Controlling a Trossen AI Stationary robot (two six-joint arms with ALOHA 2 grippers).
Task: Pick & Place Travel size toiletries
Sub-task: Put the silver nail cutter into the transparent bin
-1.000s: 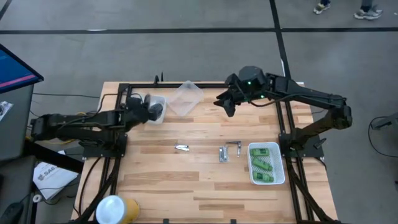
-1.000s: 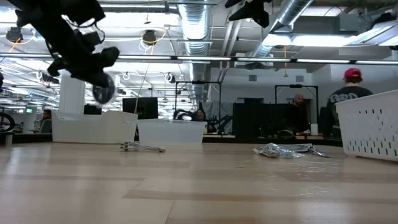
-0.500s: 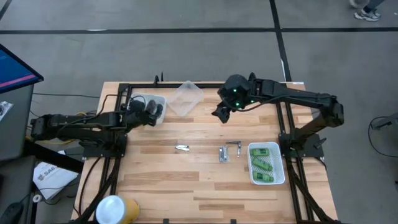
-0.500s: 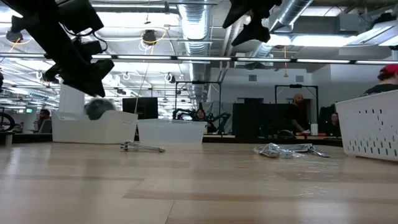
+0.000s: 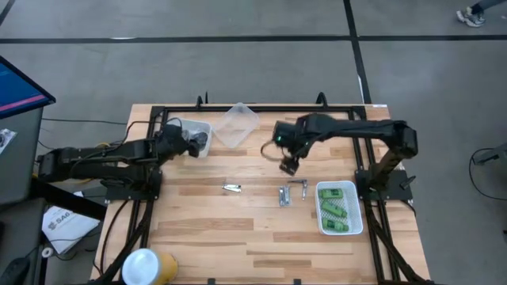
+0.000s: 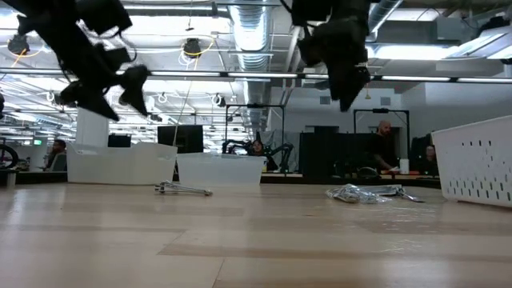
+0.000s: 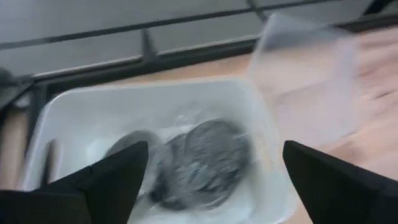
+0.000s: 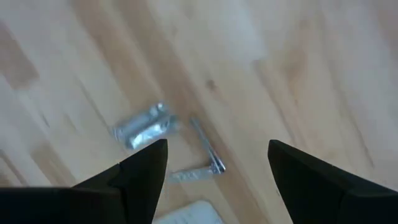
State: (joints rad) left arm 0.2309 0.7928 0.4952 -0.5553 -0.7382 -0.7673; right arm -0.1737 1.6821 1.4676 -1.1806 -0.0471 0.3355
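Left gripper (image 5: 184,142): fingers spread, empty, hanging over the white tub (image 5: 207,127) at the table's far left. The grey jar it carried a second ago is gone from its grasp; the jars (image 7: 208,152) now lie in the tub, seen between the fingers in the left wrist view. Judgement: that drop is done.

Right gripper (image 5: 288,164): fingers spread, empty, above the bare wood between the clear tub (image 5: 237,124) and the silver tools (image 5: 291,191). A second ago it was farther back, near the table's far edge; half a second ago partway; it has come forward and lower toward the tools. Its wrist view looks down on them (image 8: 165,134). Judgement: a tool is the next pick.

One more tool (image 5: 232,188): lies apart, toward table centre, unmoved.

Green bottles (image 5: 336,207): three, lying in the mesh basket (image 5: 356,229) at right, unchanged.
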